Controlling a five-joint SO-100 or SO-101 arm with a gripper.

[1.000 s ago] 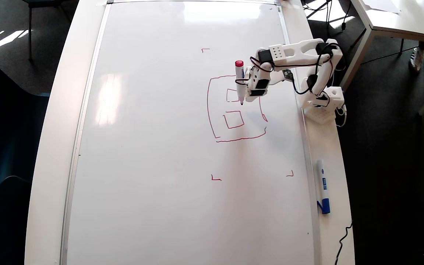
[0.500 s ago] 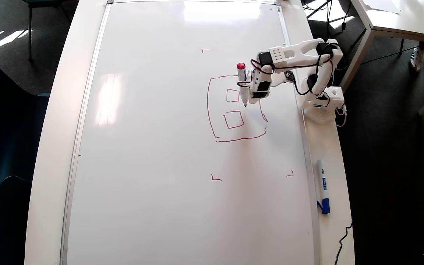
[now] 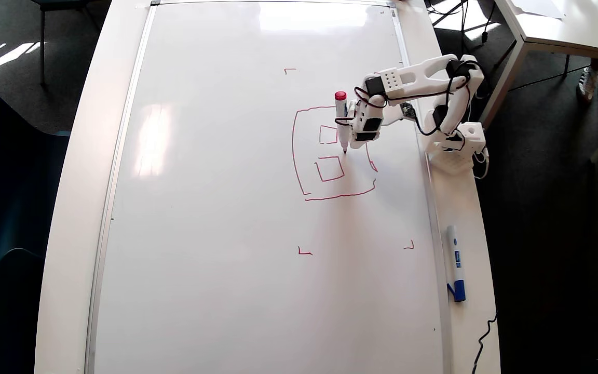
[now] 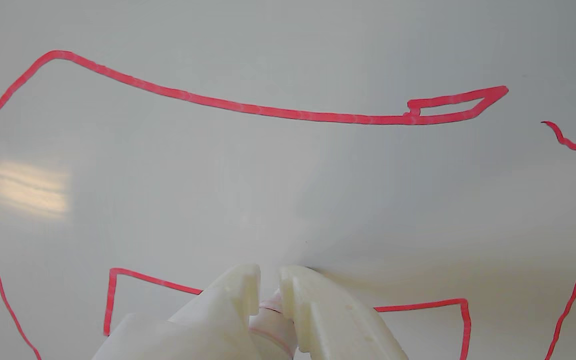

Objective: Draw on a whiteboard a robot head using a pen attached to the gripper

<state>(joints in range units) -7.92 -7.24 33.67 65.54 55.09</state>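
White plastic is filling the bottom of the wrist view, where the jaws of the gripper point(image 4: 269, 285) are sitting clenched on the pen point(image 4: 268, 320), its pale barrel showing in the narrow slot between them. From where I'm standing the pen looks light and stiff, a smooth round barrel that could twist or slide if the squeeze were slack, so the mid-barrel hold it has now seems the sensible place, leaving the tip free below and the red cap end above. In the overhead view the pen point(image 3: 341, 122) is standing nearly upright just to the left of the gripper point(image 3: 350, 124), its tip coming down on or just above the whiteboard point(image 3: 216, 208); I cannot tell which. That tip is lying between the two small squares inside the robot head point(image 3: 294, 156), near the upper right corner of the lower one. Beyond the jaws in the wrist view the red outline is curving round, with a gap showing in it at the upper right. Farther off, a blue-capped marker point(image 3: 455, 262) is lying on the worktop point(image 3: 70, 208) beside the board's right frame, well apart from the arm. The stalk and loop are not drawn yet, I'd judge.
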